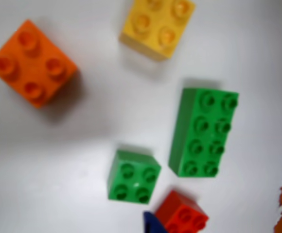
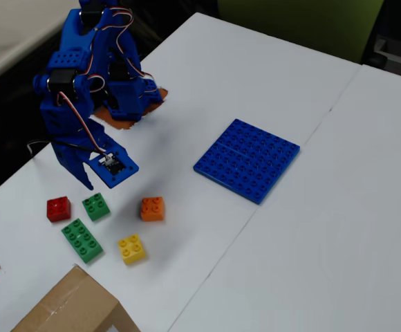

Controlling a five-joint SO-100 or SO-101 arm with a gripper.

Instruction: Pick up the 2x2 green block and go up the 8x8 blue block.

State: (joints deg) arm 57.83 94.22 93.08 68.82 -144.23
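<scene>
Hovering gripper (image 2: 90, 181), finger state indiscernible; green block (image 2: 96, 206) below fingertips, red block (image 2: 58, 208) beside — mis-grab risk.

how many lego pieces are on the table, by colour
green: 2, the 2x2 green block and a longer green brick
red: 1, red brick
orange: 1, orange brick
yellow: 1, yellow brick
blue: 1, the 8x8 blue block
total: 6

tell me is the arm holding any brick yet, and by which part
Nothing is held. The gripper hangs above the table, and the small green brick sits untouched below it, beside the red brick.
</scene>
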